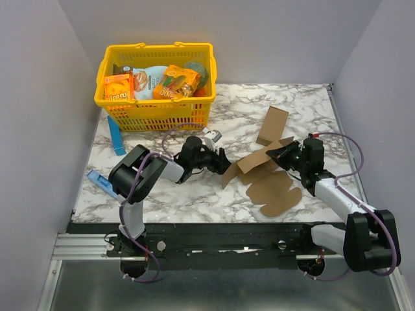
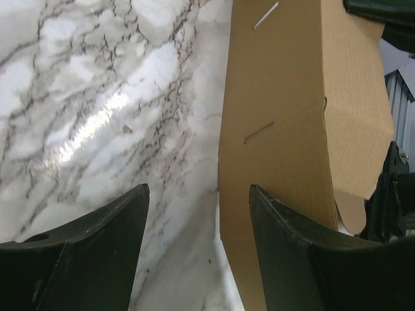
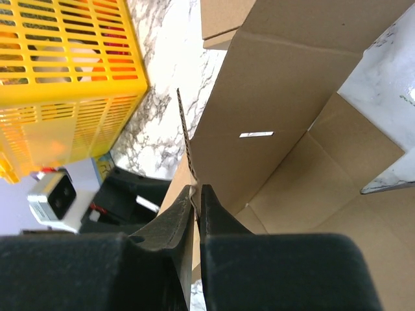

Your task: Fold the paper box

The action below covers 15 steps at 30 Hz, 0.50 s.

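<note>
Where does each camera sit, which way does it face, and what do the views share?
Top external: above and behind the arm bases, looking down on the white marble table, brown die-cut cardboard box and yellow plastic basket; both arms show.
Left wrist: looks past the open left gripper at the box's edge; both black fingers show.
Right wrist: looks over the box toward the basket; the right gripper pinches a flap edge.
Shared: all three show the box; top and right wrist show the basket.
</note>
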Tool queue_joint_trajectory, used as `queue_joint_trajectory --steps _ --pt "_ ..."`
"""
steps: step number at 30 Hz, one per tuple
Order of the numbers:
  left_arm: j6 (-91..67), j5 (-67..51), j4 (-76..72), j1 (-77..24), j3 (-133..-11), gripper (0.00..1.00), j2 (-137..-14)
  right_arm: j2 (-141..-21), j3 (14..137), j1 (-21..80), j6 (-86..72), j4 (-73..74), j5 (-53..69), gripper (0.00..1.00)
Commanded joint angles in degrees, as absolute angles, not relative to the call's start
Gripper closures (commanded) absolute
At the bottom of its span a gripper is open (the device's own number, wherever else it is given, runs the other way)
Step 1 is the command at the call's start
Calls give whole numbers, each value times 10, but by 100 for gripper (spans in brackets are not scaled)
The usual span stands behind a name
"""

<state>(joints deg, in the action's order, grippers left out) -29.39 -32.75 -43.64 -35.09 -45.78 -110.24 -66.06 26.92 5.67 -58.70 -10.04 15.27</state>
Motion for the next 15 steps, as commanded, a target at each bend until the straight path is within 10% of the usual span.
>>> queue_joint_trajectory --steps 1,15 --pt "-321 -284 -499 -365 -397 27 -1050 -662 250 55 -598 -95 111 86" --pt "-358 -259 -528 -421 -411 27 -1042 -648 225 55 -615 -105 95 86"
